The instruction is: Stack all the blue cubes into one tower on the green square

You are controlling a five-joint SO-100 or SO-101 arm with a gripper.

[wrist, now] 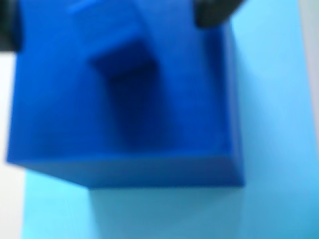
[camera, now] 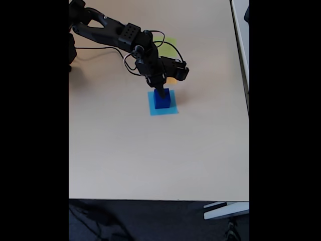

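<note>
A large blue cube sits on the flat light-blue square, very close and blurred in the wrist view. A smaller blue cube rests on top of it. My gripper hangs right over that smaller cube, with one dark finger at the left edge and the other finger at the top right; blue shows on both sides of the cube, so the jaws stand open. In the fixed view the gripper is down on the blue cubes. The green square lies farther back, partly behind the arm.
An orange square peeks out beside the gripper, between the green and light-blue square. The arm reaches in from the top left with loose cables. The table edge runs along the right.
</note>
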